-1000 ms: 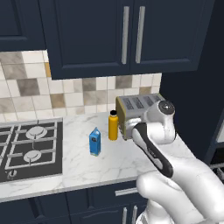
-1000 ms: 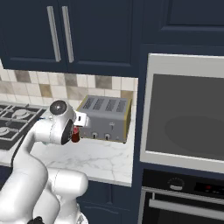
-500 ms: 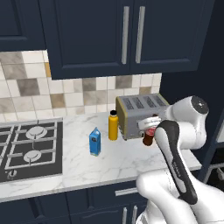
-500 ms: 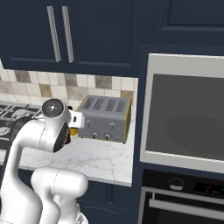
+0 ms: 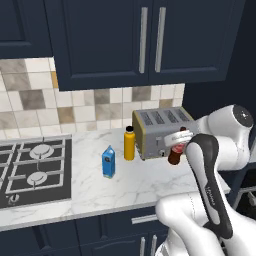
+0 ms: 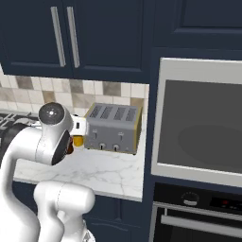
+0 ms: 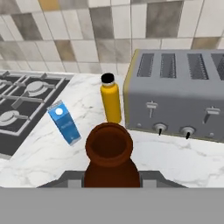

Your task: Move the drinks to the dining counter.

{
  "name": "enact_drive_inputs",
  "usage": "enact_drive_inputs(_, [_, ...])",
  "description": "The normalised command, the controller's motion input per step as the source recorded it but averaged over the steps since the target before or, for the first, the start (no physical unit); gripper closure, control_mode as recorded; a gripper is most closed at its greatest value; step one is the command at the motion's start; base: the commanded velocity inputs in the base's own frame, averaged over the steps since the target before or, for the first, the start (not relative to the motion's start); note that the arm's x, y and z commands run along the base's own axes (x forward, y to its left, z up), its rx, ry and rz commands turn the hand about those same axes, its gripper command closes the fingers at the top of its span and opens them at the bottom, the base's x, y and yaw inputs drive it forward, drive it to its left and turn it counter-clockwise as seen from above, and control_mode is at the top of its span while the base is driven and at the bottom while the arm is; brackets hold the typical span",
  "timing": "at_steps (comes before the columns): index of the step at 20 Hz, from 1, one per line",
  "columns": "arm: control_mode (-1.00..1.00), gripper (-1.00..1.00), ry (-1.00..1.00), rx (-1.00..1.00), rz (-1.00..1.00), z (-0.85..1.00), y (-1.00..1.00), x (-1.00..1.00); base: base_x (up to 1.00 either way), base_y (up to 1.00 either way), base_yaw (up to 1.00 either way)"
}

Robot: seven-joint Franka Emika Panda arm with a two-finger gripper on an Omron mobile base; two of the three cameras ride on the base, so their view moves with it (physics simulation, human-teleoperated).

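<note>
My gripper (image 5: 178, 142) is shut on the dark brown cola bottle (image 5: 175, 152), holding it upright just above the marble in front of the toaster. In the hand view that bottle's open brown neck (image 7: 109, 151) rises right at the bottom middle. The blue gable-top carton (image 5: 108, 161) (image 7: 64, 122) stands on the counter to the left. Between it and the toaster stands the yellow-orange bottle (image 5: 129, 143) (image 7: 111, 103) with its black cap. The dining counter is out of view.
The steel toaster (image 5: 160, 131) (image 6: 113, 127) (image 7: 179, 100) stands close behind the held bottle, against the tiled wall. A gas stove (image 5: 30, 170) (image 7: 22, 105) lies at the left. A wall oven (image 6: 198, 137) stands at the counter's right end, navy cabinets hang overhead.
The arm's upper joint has swung to the right, and the cola bottle has come into view in the grip, shifting slightly right and up. The carton and yellow bottle have stayed put.
</note>
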Motion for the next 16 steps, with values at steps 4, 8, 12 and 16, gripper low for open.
enact_drive_inputs(4, [1.00, 1.00, 0.00, 0.00, 0.00, 0.00, 0.00, 0.00, -0.41, -0.09, 0.00])
enact_drive_inputs(8, [1.00, 1.00, 0.00, 0.00, 0.00, 0.00, 0.00, 0.00, -0.97, -0.11, 0.04])
enact_drive_inputs(12, [1.00, 1.00, 0.00, 0.00, 0.00, 0.00, 0.00, 0.00, -1.00, -0.06, 0.08])
enact_drive_inputs(16, [1.00, 1.00, 0.00, 0.00, 0.00, 0.00, 0.00, 0.00, -0.66, 0.00, 0.26])
